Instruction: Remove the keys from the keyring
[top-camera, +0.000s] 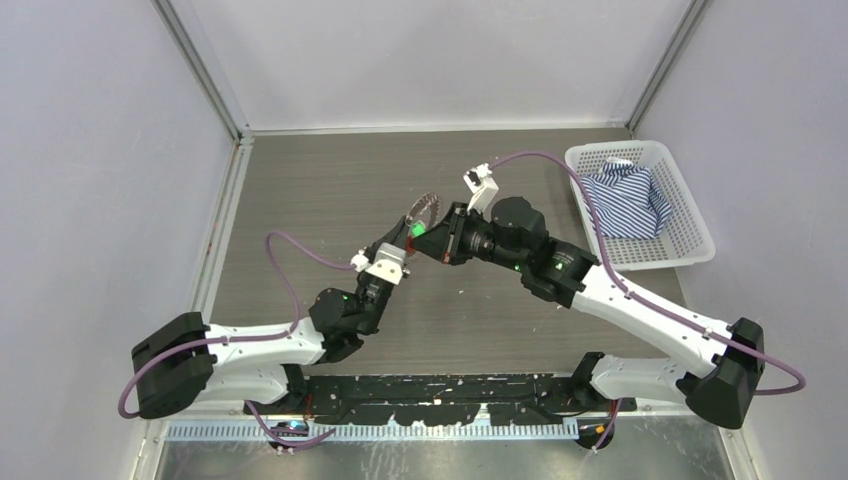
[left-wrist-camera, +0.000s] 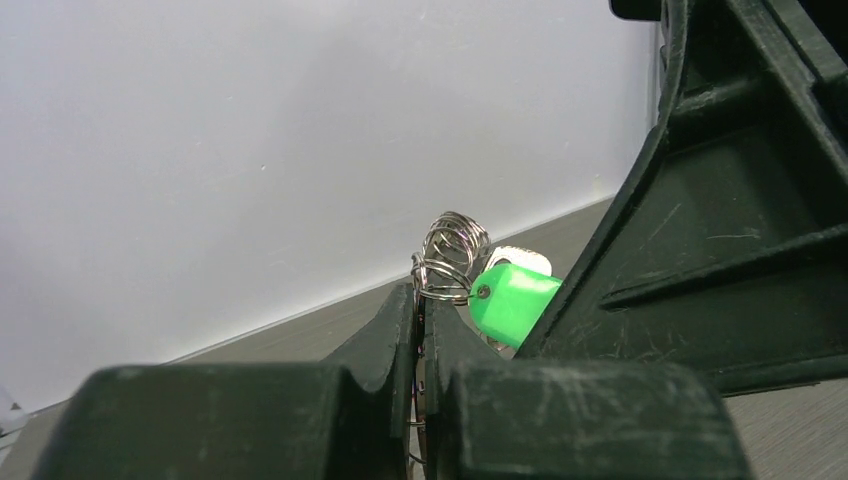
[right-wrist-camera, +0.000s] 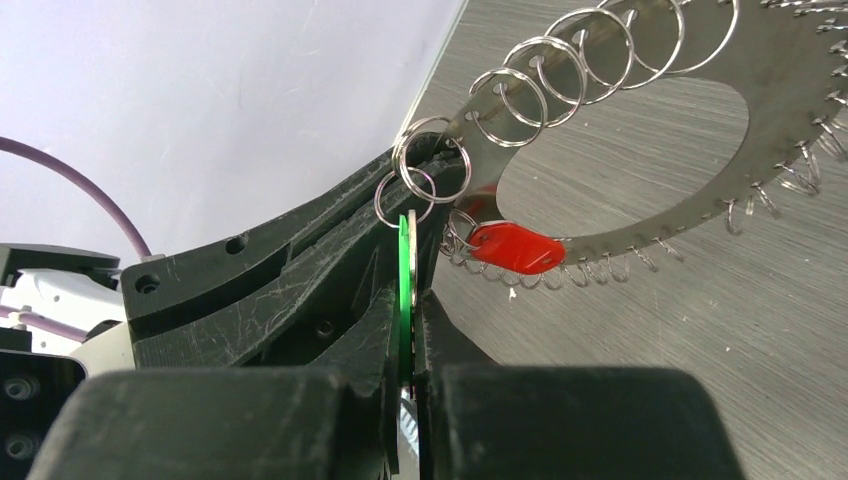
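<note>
Top external shows both arms stretched inward, meeting mid-table. We see the left gripper (left-wrist-camera: 418, 320) pinched shut on the keyring (right-wrist-camera: 790, 100), whose fan of small wire rings spreads just beyond, on the far side. Our right gripper (right-wrist-camera: 410, 300) clamps the green key (right-wrist-camera: 407, 270) edge-on, long axis running straight out toward the keyring.

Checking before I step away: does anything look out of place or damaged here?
Nothing spilled or broken. The left tool pinches the keyring, the right tool the green key. Only a crumpled striped cloth in the basket seems unrelated.
</note>
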